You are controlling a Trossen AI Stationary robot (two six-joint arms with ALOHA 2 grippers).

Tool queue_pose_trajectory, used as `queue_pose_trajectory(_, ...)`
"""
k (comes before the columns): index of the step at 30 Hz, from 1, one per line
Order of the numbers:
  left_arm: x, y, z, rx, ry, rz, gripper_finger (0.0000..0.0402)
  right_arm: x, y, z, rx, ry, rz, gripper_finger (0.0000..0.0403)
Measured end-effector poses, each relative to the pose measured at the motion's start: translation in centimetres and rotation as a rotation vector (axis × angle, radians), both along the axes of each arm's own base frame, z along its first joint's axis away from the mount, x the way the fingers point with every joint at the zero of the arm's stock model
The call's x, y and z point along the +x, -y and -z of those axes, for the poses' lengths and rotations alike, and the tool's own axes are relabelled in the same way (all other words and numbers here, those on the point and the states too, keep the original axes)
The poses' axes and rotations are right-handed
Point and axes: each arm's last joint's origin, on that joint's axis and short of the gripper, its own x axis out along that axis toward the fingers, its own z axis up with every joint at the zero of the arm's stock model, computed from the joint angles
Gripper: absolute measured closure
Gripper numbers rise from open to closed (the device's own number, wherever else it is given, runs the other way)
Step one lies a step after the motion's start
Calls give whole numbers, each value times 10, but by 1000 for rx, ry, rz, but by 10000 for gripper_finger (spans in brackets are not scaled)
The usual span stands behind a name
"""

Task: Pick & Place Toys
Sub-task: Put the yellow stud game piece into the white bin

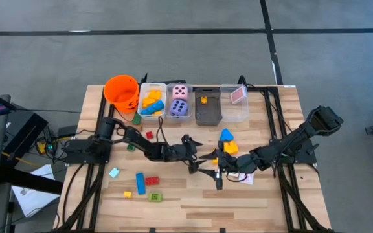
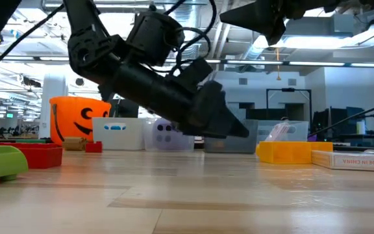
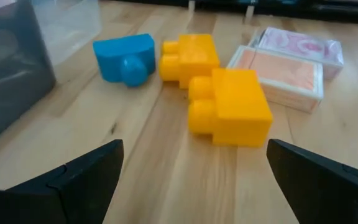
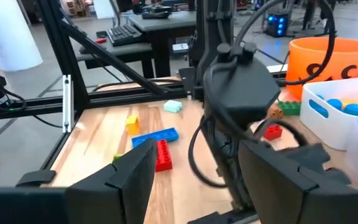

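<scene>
In the middle of the table lie a blue block (image 1: 226, 134) and two yellow blocks (image 1: 229, 148). My left gripper (image 1: 206, 156) stands low over the table just left of them, open. In the left wrist view the nearer yellow block (image 3: 232, 107) lies on its side ahead of the gap between my fingers, untouched. Behind it lie the other yellow block (image 3: 188, 56), the blue block (image 3: 126, 57) and two pink-white card packs (image 3: 284, 78). My right gripper (image 1: 217, 173) hangs higher, open and holding nothing, looking across at the left arm (image 4: 238, 99).
Along the far edge stand an orange bucket (image 1: 122, 90), a clear bin with blocks (image 1: 151, 102), a bin with two dice (image 1: 179, 101), a grey bin (image 1: 206, 109) and a clear bin with a card (image 1: 236, 103). Loose blocks (image 1: 146, 184) lie at the near left.
</scene>
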Motion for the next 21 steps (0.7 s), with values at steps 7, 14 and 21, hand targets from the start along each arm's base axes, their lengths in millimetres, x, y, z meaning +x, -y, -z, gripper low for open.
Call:
queue_pose_trajectory(7,19,4,16,-4,-9,15,13,1,2,0,-18,-2,4,179)
queue_pose_trajectory(14,35,6,31,-2,-12,16,13,1,2,0,-19,-3,4,179)
queue_pose_trajectory(21,50,8,35,-1,14,8,13,1,2,0,-19,-3,4,179)
